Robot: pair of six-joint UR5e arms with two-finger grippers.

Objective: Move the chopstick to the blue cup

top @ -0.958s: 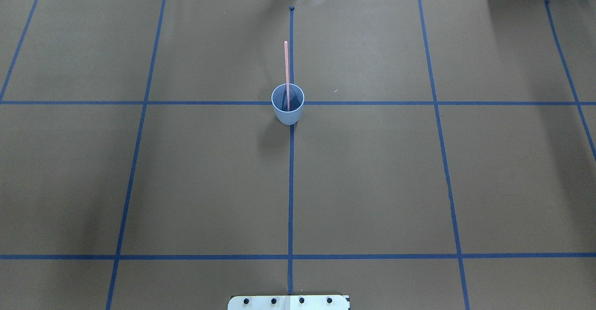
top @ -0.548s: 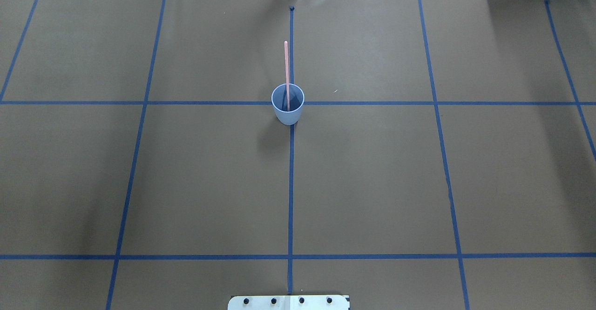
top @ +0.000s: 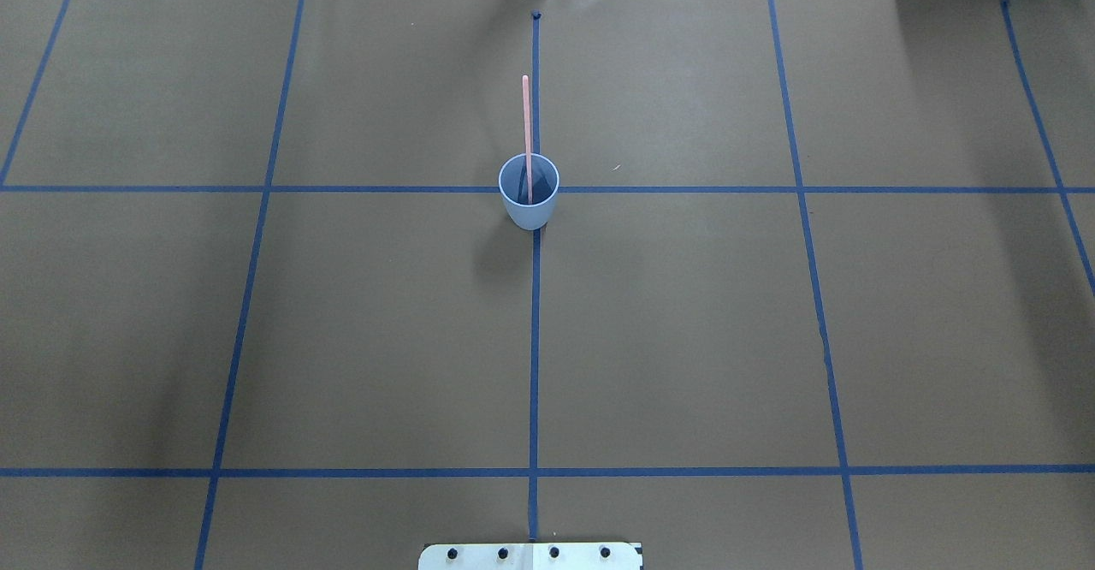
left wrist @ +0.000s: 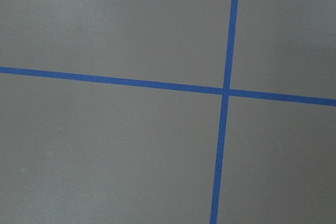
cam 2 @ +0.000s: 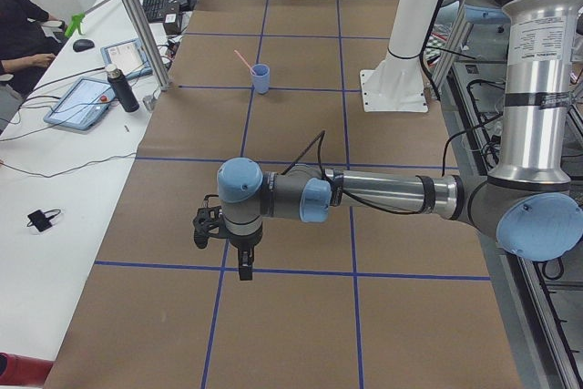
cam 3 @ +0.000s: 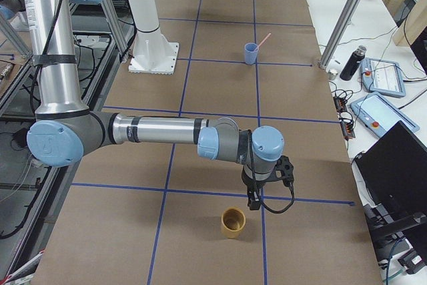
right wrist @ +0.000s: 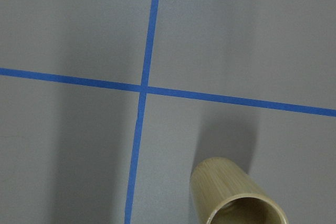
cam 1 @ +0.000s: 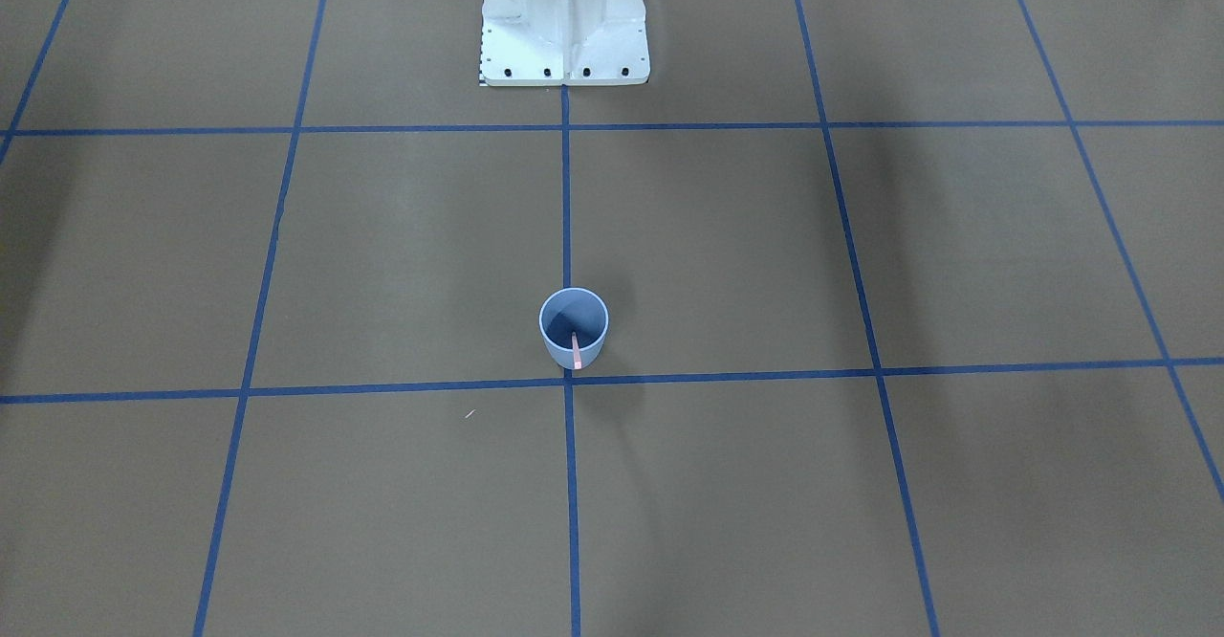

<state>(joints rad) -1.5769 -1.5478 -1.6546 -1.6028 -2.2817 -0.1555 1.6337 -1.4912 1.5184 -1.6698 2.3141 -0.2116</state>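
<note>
The blue cup [top: 529,210] stands upright at the crossing of two tape lines in the middle of the table, and also shows in the front view [cam 1: 562,317]. One pale pink chopstick [top: 527,121] stands in it, leaning toward the far edge; its tip shows in the front view [cam 1: 577,354]. My left gripper [cam 2: 242,269] hovers over the table far from the cup, near the end on my left. My right gripper [cam 3: 253,201] hovers near the opposite end. Both show only in the side views, so I cannot tell whether they are open or shut. Neither is near the cup.
A tan bamboo cup [cam 3: 233,223] stands just beside my right gripper and shows in the right wrist view [right wrist: 236,198]. The white robot base [cam 1: 564,15] stands at the near middle. A bottle [cam 3: 351,63] and tablets lie on the side bench.
</note>
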